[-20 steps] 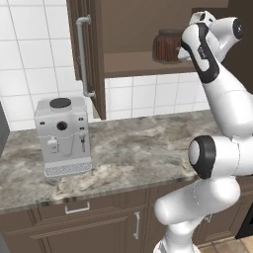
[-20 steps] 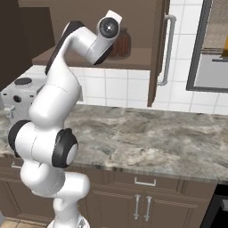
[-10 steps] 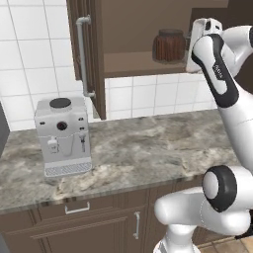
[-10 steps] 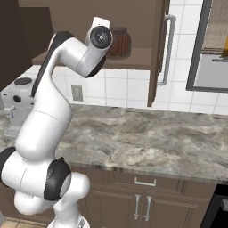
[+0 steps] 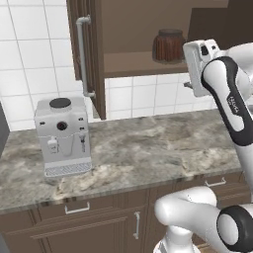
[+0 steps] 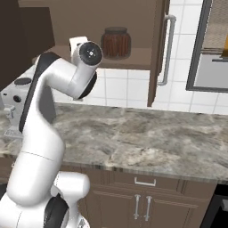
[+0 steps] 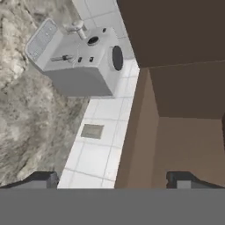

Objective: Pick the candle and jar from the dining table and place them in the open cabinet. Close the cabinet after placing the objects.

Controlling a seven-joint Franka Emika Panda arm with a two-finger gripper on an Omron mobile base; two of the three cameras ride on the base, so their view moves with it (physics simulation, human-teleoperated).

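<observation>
Hand (image 7: pixel 113 179) stood open and empty, its two dark fingertips (image 7: pixel 41 179) set wide apart at the bottom of the hand view. Between them lay white wall tile and the brown bottom shelf of the cabinet (image 7: pixel 176 101), with the coffee machine (image 7: pixel 79 59) up at about 11 o'clock and the marbled counter (image 7: pixel 17 110) at 9 o'clock.

In the left base view the hand (image 5: pixel 196 69) hung raised just beside the cabinet's (image 5: pixel 123 29) lower shelf, at roughly 3 o'clock from the jar (image 5: pixel 169 45). The jar, dark reddish-brown and ribbed with a darker lid, sat upright on that shelf, apart from the hand. The cabinet's left door (image 5: pixel 86 54) stood swung open, its long silver handle (image 5: pixel 82 57) facing out. Below it, at about 7 o'clock from the jar, the grey coffee machine (image 5: pixel 62 136) rested on the counter (image 5: pixel 148 153).

In the right base view the jar (image 6: pixel 116 42) stood on the shelf inside the cabinet (image 6: pixel 89 18), with the arm's wrist (image 6: pixel 87 58) at about 8 o'clock from it. The right door (image 6: pixel 158 49) also stood open over the counter (image 6: pixel 147 142).
</observation>
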